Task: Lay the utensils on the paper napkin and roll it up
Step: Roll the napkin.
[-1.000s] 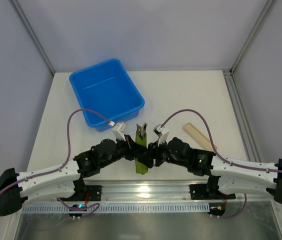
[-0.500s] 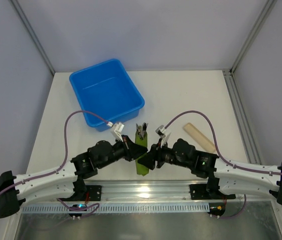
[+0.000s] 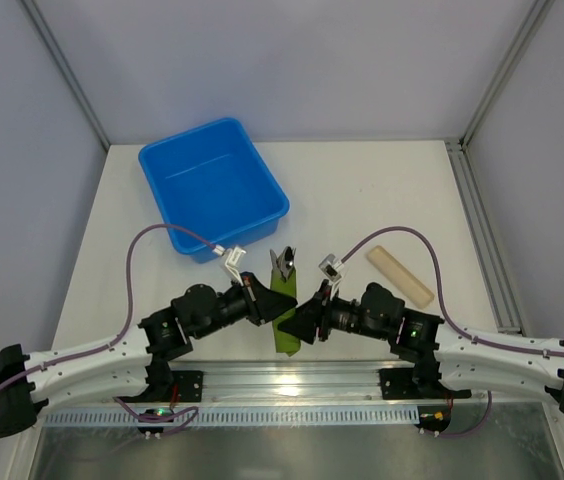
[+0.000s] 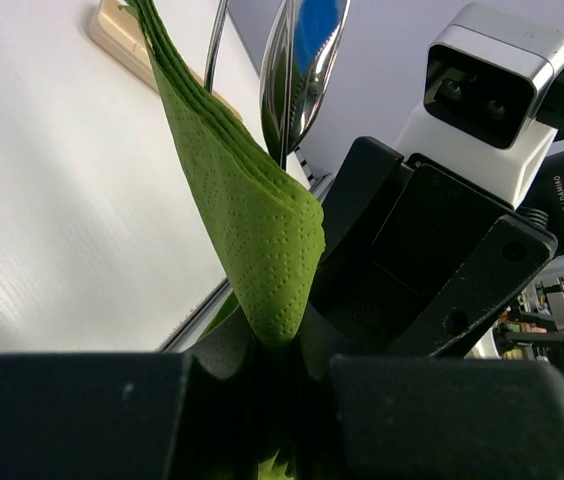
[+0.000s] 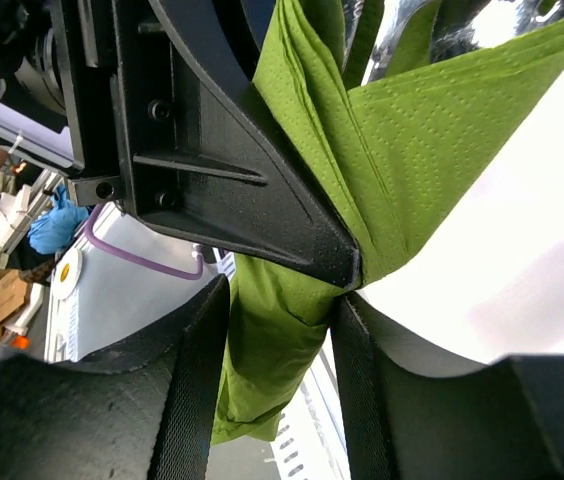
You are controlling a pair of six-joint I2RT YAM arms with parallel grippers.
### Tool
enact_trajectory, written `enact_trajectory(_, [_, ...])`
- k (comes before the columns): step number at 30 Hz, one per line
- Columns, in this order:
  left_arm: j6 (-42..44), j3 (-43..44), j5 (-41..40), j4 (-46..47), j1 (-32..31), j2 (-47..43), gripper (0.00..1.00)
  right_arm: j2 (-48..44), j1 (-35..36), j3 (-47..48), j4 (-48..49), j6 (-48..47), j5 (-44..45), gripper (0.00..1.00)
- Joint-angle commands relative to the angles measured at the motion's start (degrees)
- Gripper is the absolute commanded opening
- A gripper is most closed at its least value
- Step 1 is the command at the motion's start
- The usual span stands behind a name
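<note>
From above, the green paper napkin (image 3: 283, 318) is held above the desk (image 3: 362, 190) as a narrow folded strip between the two arms. The utensils (image 3: 284, 262) are inside it, with their shiny ends poking out of its far end. The left gripper (image 3: 265, 300) meets the napkin's left side and the right gripper (image 3: 300, 322) its right. A blue tub (image 3: 212, 185) sits beyond the napkin to the left, and a beige cylinder (image 3: 399, 276) lies to its right.

In the left wrist view, the left gripper (image 4: 277, 350) has its jaws clamped on the napkin's (image 4: 252, 230) folded edge, with a spoon bowl (image 4: 302, 60) above.

In the right wrist view, the right gripper (image 5: 277, 340) has its jaws apart on either side of the napkin's (image 5: 402, 130) lower fold. Whether they press it I cannot tell.

As I judge it, the placing is done. The wrap is loose, so the rolling looks unfinished.
</note>
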Motion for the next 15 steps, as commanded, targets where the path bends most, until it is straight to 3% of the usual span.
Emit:
enact_trajectory(1, [-1.2, 0.5, 0.4, 8.4, -0.1, -1.5, 0.0, -0.3, 0.6, 0.0, 7.1, 0.3, -3.0, 0.48])
enact_trajectory(15, [-1.7, -0.5, 0.7, 9.5, -0.1, -4.1, 0.0, 1.4, 0.6, -2.7, 15.5, 1.3, -7.6, 0.37])
